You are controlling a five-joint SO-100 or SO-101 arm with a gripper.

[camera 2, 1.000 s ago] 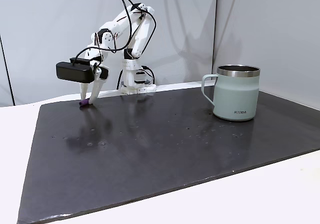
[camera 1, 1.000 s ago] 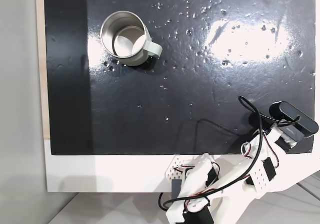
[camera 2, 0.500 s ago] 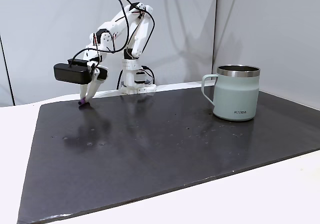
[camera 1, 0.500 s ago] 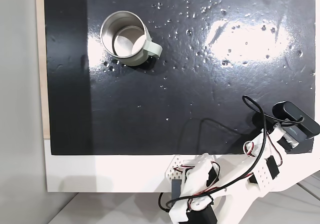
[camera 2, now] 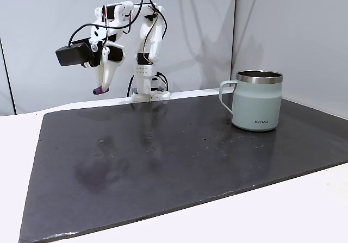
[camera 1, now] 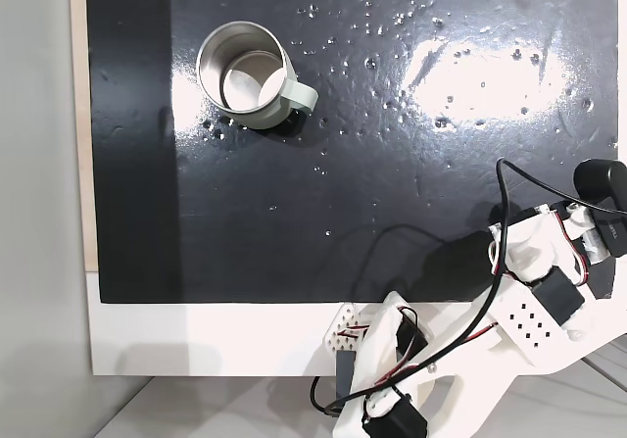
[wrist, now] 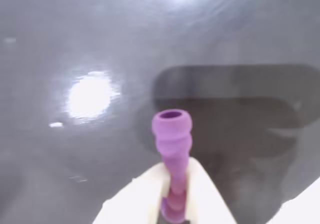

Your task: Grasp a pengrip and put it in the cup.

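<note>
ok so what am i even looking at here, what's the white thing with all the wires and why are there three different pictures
The white thing is a small robot arm with wires running along it and a two-finger gripper at its end. The three pictures show one moment from three cameras. One fixed view looks straight down on a black mat. Another fixed view looks across the mat from the side. The wrist view comes from a camera riding on the arm, looking past the white fingers.

On the mat stands a pale green cup with a steel inside, empty as seen from above. The gripper is shut on a tiny purple ribbed tube, the pengrip, and in the side view holds it in the air, above the mat and far from the cup.
</note>
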